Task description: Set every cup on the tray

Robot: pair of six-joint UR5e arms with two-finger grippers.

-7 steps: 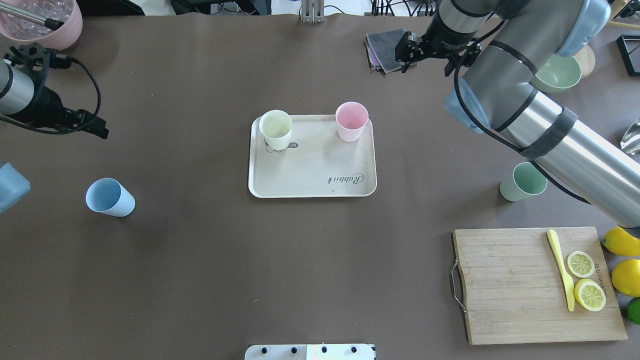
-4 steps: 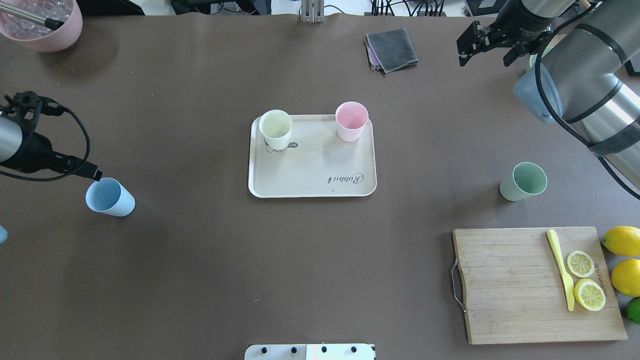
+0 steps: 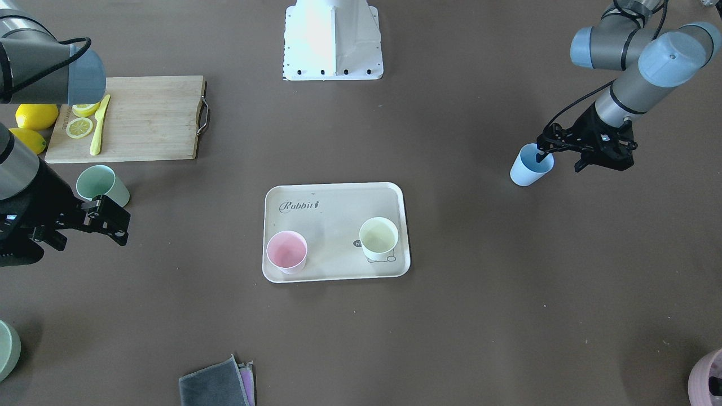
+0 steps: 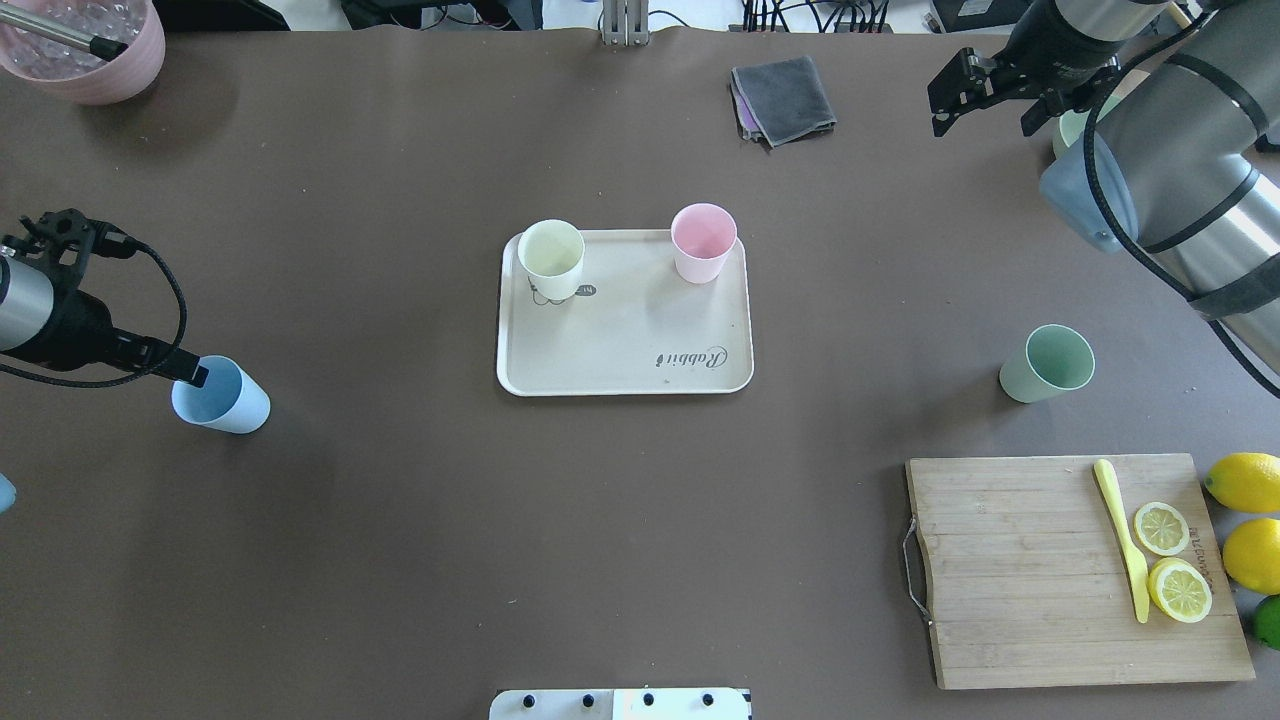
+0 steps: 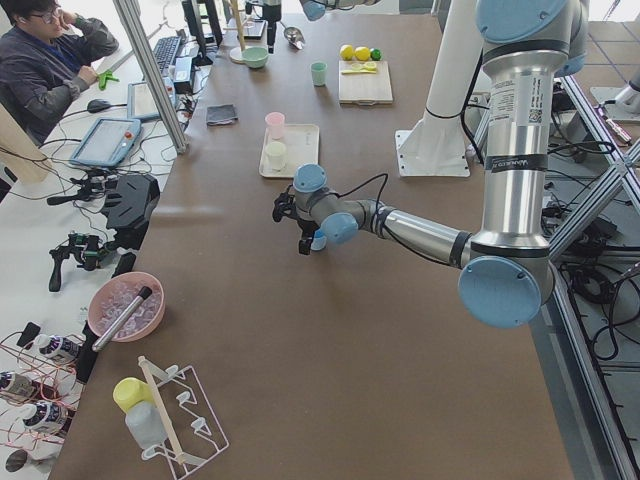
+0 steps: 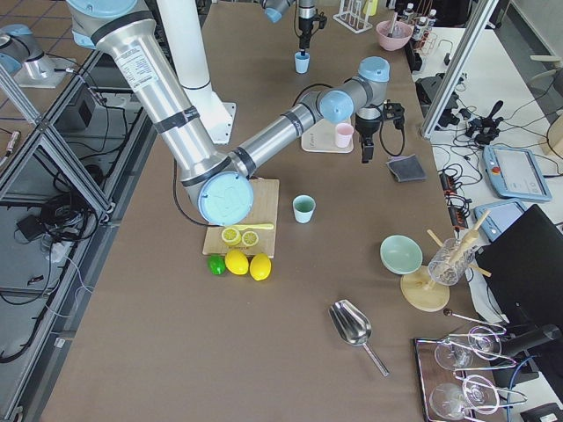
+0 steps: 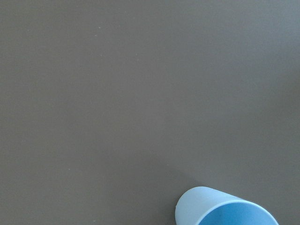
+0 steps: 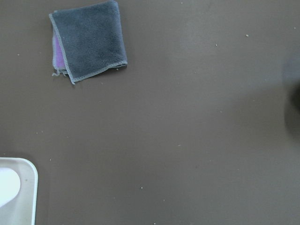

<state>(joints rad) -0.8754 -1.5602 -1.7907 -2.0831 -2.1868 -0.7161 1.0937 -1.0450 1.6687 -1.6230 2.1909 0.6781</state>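
The blue cup and green cup are reading as smooth, matt plastic. The tray is looking just as dull and smooth. The cutting board is showing bare wood grain, the folded cloth is lying soft and fuzzy, and the right arm is gleaming like brushed metal.

A flat cream rectangular tray carries a pink plastic tumbler and a cream-yellow tumbler; the spread left gripper hangs at a light blue tumbler, at its rim.
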